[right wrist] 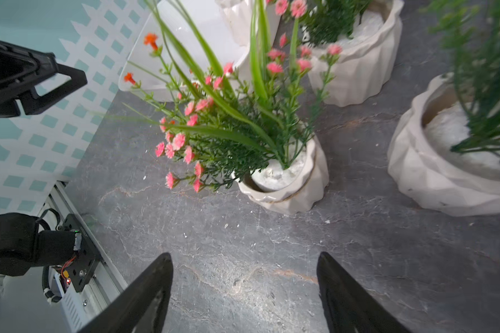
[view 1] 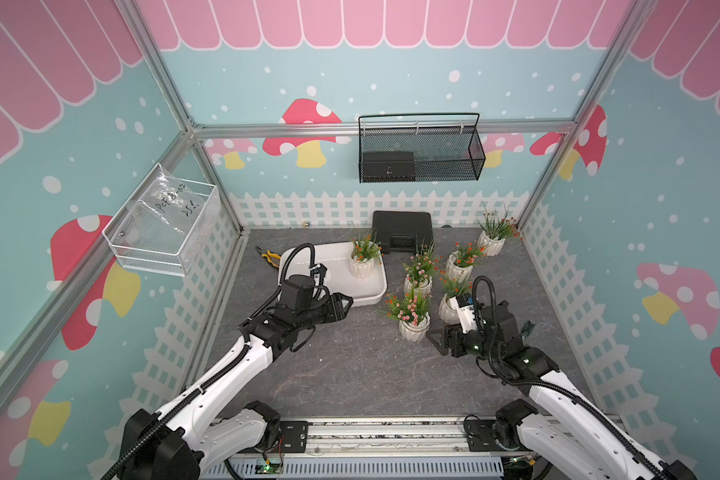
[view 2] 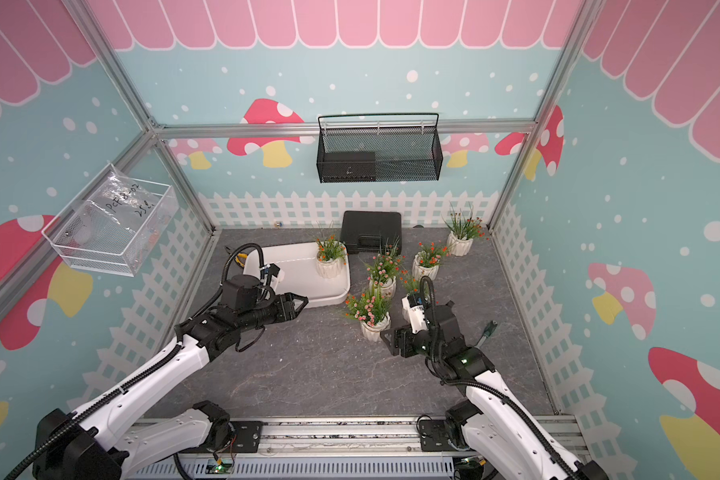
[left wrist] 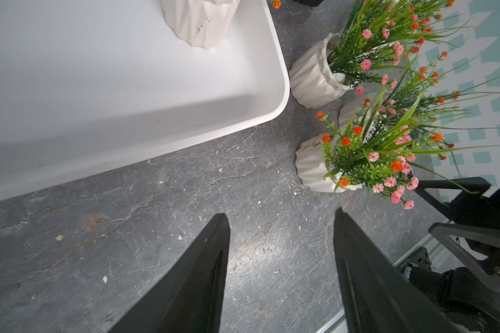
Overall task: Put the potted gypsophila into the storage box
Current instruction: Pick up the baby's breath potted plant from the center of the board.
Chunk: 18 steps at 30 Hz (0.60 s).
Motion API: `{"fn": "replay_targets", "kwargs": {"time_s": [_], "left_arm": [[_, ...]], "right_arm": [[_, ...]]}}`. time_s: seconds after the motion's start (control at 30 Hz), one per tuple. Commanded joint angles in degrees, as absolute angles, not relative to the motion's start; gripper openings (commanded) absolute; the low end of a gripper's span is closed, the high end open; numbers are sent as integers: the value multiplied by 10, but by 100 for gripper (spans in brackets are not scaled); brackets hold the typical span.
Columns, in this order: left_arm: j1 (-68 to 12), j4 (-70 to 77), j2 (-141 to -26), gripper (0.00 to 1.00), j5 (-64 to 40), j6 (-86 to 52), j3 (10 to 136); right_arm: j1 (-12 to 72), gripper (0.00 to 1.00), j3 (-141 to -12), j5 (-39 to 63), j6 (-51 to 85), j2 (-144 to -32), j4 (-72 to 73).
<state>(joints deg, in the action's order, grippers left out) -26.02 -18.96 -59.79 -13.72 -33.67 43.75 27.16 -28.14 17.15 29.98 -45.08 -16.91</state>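
Left pincer [left wrist: 282, 213] gapes, empty, over bare counter [left wrist: 156, 230]. The storage box [left wrist: 127, 86] is just ahead of it with one potted gypsophila [view 1: 361, 266] inside; only the top views show its flowers. Right pincer [right wrist: 244, 255] is wide apart, holding nothing, and its wrist view shows the pink-flowered pot [right wrist: 286, 184] just ahead.

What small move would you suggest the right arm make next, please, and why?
Probably ease the right gripper forward until its fingers straddle the nearest pink-flowered pot: the fingers stand open and empty, that pot stands just ahead, outside the storage box.
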Motion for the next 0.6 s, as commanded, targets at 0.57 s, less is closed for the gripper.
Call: {"fn": "replay_targets", "kwargs": {"time_s": [0.57], "left_arm": [[-263,-195,-589,63,-184,-308,389]], "right_arm": [[378,99,-248,-16,280,-575,-38]]}}
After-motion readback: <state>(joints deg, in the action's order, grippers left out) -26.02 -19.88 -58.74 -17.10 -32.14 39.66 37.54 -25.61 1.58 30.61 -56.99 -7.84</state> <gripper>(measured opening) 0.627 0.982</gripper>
